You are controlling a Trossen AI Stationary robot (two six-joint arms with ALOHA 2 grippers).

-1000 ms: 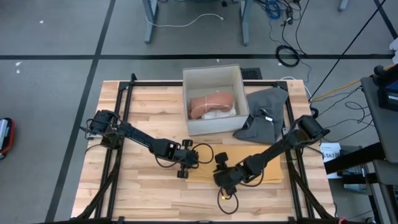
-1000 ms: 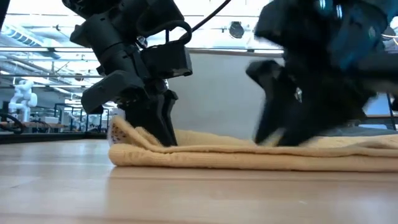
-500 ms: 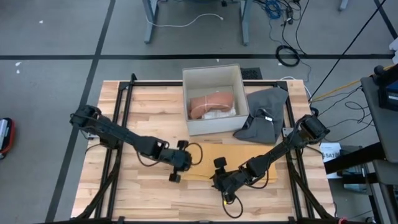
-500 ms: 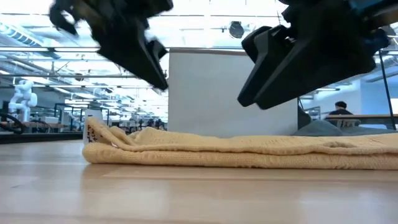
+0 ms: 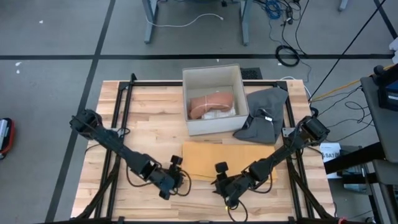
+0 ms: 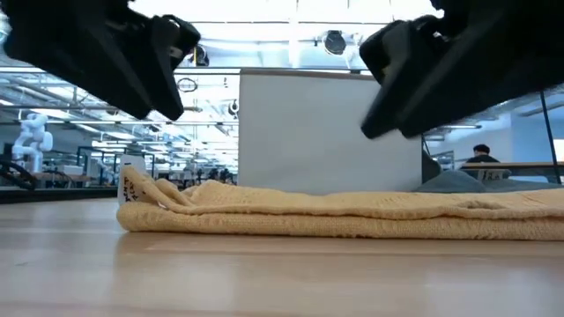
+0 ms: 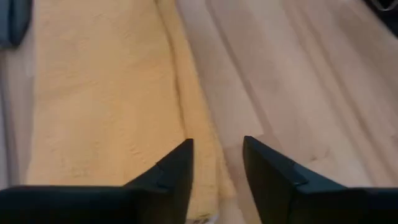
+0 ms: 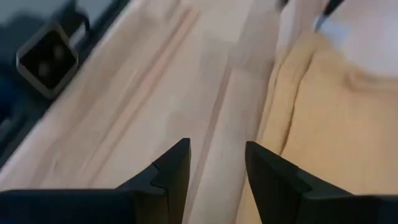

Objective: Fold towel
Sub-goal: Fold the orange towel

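Your yellow towel [image 5: 229, 153] lies folded flat on the wooden table [image 5: 149, 112], just in front of the white box [image 5: 213, 98]. Both claws hang clear of its near edge, left gripper [image 5: 169, 182] off the left corner and right gripper [image 5: 225, 186] near the middle. Each has its fingers apart, holding nothing.

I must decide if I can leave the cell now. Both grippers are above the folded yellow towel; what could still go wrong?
1. The folded towel lies loose, its corner bunched in the low view; it may spring open.
2. The left gripper and right gripper hang open, raised by the towel's near edge; a sweep could snag it.
3. The grey cloth lies just behind the towel and could get dragged.
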